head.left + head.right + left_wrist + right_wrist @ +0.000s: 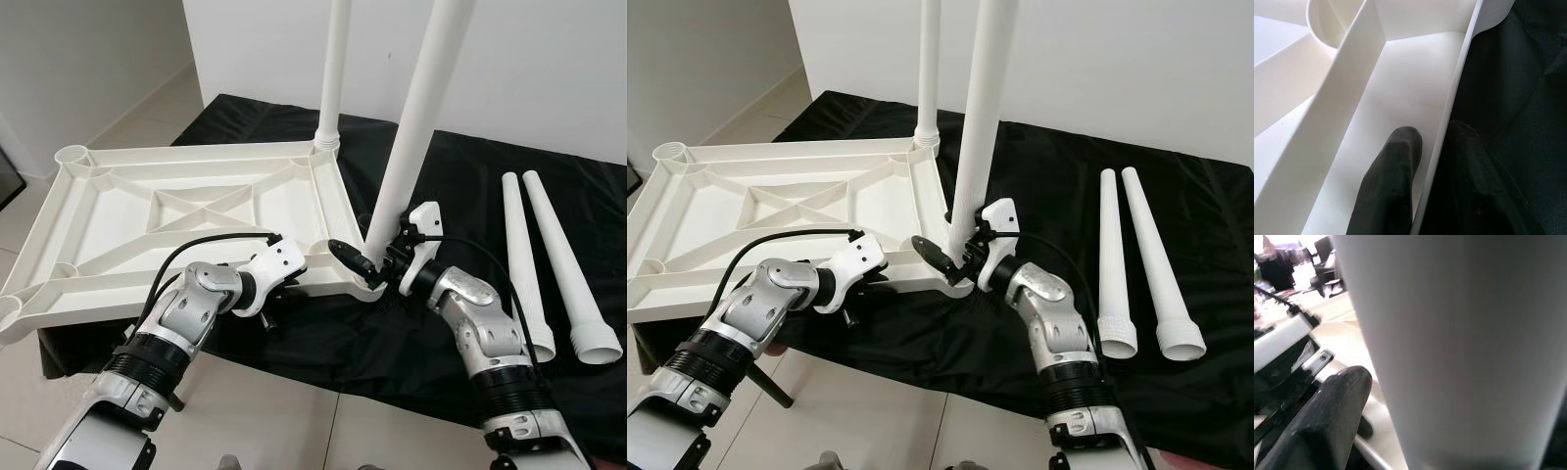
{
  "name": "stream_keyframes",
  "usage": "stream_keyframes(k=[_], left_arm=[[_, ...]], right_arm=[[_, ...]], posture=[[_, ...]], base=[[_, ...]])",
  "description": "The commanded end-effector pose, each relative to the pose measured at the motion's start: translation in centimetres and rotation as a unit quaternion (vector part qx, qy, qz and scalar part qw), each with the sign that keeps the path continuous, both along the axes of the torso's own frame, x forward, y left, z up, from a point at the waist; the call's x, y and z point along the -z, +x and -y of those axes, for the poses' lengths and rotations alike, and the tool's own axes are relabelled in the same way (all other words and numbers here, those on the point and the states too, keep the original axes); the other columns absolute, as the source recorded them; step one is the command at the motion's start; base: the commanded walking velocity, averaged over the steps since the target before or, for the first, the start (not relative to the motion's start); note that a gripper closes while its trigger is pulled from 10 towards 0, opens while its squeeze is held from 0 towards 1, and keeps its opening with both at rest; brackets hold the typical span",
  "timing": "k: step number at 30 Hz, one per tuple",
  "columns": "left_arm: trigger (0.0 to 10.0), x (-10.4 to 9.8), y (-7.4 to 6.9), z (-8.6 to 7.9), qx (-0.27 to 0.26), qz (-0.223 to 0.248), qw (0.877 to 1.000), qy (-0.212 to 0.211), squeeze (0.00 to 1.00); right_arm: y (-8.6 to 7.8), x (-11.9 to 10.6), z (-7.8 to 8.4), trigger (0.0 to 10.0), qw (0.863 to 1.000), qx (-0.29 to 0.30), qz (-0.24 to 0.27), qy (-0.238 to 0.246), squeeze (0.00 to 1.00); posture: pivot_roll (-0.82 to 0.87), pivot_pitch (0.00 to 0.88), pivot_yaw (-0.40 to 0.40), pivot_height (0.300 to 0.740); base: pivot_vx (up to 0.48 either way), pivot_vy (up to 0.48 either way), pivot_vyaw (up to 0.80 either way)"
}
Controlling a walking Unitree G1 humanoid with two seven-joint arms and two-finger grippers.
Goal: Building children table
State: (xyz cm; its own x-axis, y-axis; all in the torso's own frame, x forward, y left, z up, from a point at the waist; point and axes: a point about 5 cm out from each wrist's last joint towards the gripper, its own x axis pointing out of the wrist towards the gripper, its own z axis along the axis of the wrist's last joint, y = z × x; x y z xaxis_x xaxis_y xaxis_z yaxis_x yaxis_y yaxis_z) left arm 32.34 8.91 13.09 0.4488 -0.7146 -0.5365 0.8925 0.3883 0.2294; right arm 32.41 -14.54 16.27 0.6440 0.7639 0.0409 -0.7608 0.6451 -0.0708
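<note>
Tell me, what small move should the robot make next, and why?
Probably press the leg straight down. The right gripper is open around it, low at the tabletop's corner socket, leaning slightly, while the left gripper pinches the rim to steady it.

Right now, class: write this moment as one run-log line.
stage: fitting second leg | right gripper: open around near leg at corner socket | left gripper: clamps tabletop rim | far leg: upright | spare legs: on black cloth

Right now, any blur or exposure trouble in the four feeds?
Both eye views are sharp and evenly lit. In the left wrist view the finger on the tabletop rim is soft and the black cloth is dark. In the right wrist view the table leg is blurred, with background glare.
</note>
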Motion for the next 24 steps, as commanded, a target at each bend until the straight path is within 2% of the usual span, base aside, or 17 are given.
stream_keyframes(k=[1, 9, 21, 22, 24], left_arm=[[10.0, -0.1, 0.1, -0.1, -0.007, 0.009, 1.0, 0.007, 0.0], [10.0, -0.1, 0.2, -0.6, -0.013, 0.008, 1.0, 0.013, 0.0], [10.0, -0.3, 0.3, -0.7, -0.014, 0.01, 1.0, 0.014, 0.0], [10.0, -0.3, 0.3, -0.7, -0.014, 0.01, 1.0, 0.013, 0.0], [10.0, -0.3, 0.3, -0.7, -0.014, 0.009, 1.0, 0.013, 0.0]], right_arm=[[0.3, 0.2, 0.3, 10.0, 1.0, -0.025, -0.006, -0.004, 0.0], [1.6, 0.0, 1.8, 10.0, 0.999, -0.041, -0.012, -0.026, 0.0], [1.9, -0.4, 2.3, 10.0, 0.996, -0.082, -0.011, -0.034, 0.0], [1.9, -0.4, 2.3, 4.0, 0.996, -0.084, -0.009, -0.031, 0.0], [2.0, -0.4, 2.3, 4.0, 0.996, -0.086, -0.008, -0.03, 0.0]], posture=[[-0.04, 0.0, 0.003, 0.74], [-0.03, 0.001, 0.005, 0.74], [-0.03, 0.01, 0.006, 0.74], [-0.03, 0.011, 0.006, 0.74], [-0.03, 0.011, 0.005, 0.74]], base=[[0.0, 0.0, 0.0], [0.0, 0.0, 0.0], [0.0, 0.0, 0.0], [0.0, 0.0, 0.0], [0.0, 0.0, 0.0]])
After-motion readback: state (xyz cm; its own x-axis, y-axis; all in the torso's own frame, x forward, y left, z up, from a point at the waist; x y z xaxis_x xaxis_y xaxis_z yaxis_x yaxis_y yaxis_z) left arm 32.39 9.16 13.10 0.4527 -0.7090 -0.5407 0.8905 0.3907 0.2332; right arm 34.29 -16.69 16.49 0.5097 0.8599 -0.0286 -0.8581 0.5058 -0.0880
